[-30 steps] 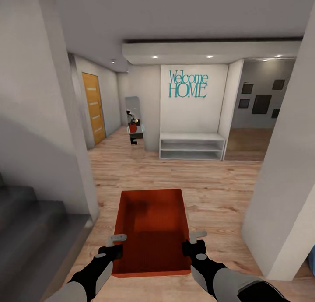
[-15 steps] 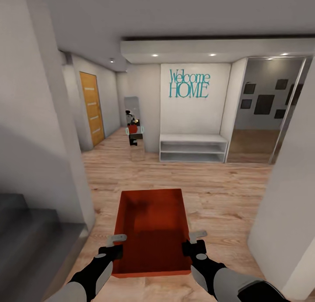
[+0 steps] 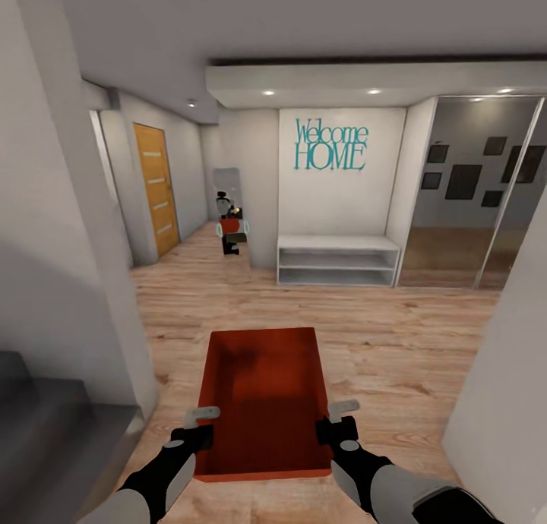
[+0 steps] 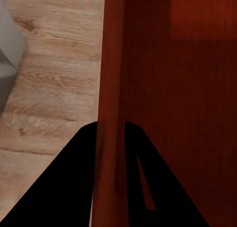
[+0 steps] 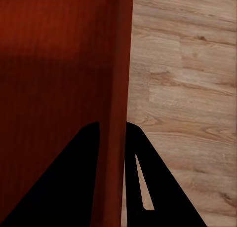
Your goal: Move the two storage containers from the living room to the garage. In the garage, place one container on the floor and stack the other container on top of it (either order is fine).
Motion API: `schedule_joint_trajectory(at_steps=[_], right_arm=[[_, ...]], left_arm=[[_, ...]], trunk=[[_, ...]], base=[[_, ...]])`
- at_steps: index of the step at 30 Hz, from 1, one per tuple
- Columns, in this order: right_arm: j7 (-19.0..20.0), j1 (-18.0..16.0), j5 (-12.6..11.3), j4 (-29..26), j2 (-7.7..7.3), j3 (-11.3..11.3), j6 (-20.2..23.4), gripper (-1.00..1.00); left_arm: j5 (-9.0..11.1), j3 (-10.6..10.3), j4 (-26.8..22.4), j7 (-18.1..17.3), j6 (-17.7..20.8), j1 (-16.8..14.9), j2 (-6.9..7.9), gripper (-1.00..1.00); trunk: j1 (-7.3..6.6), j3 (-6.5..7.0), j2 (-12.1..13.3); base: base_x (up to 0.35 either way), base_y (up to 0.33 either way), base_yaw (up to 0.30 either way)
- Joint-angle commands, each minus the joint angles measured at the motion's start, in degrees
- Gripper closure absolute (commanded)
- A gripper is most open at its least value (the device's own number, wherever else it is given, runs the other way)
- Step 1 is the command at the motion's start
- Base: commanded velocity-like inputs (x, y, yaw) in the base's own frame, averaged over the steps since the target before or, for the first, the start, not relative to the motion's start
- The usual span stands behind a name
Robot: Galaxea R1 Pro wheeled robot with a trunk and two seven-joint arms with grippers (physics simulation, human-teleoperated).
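Observation:
One orange-red storage container [image 3: 262,399] is carried low in front of me, above a light wood plank floor [image 3: 380,342]. My left gripper [image 3: 203,425] is shut on its left wall and my right gripper [image 3: 335,421] is shut on its right wall. In the left wrist view the container wall [image 4: 109,79] runs between the two dark fingers. The right wrist view shows the opposite wall [image 5: 120,79] pinched the same way. The second container, the garage and its concrete floor are out of view.
I am in a hallway. A white wall corner [image 3: 83,281] and grey stairs [image 3: 45,433] stand close on the left, another wall [image 3: 509,402] close on the right. Ahead are a white shelf bench [image 3: 338,258], an orange door [image 3: 154,186] and mirrored closet doors [image 3: 471,205].
The camera has moved forward: both side walls slid outward and more of the mirrored closet shows. The container sits unchanged between both grippers.

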Motion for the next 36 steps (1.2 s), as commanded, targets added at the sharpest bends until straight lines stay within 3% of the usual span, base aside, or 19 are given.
schedule_joint_trajectory(at_steps=[1, 27, 36], right_arm=[[0.6, 0.0, -0.1, 0.1, 0.04, -2.3, 0.0, 1.0], [0.6, 0.0, -0.1, 0.2, 0.13, -2.3, 0.0, 1.0], [0.6, 0.0, -0.1, 0.1, 0.12, -2.3, 0.1, 1.0]], left_arm=[[-0.3, 0.2, -0.3, 0.8, -1.3, 0.0, 0.03, 1.0], [-0.2, 0.3, -0.3, 0.8, -1.0, 0.0, 0.37, 1.0], [-0.2, 0.3, -0.3, 0.8, -1.0, 0.0, 0.31, 1.0]], trunk=[[0.05, -0.1, -0.1], [0.05, -0.1, -0.1], [0.05, -0.1, -0.1]], base=[[0.322, 0.0, 0.0], [0.322, 0.0, 0.002], [0.323, 0.0, 0.196]])
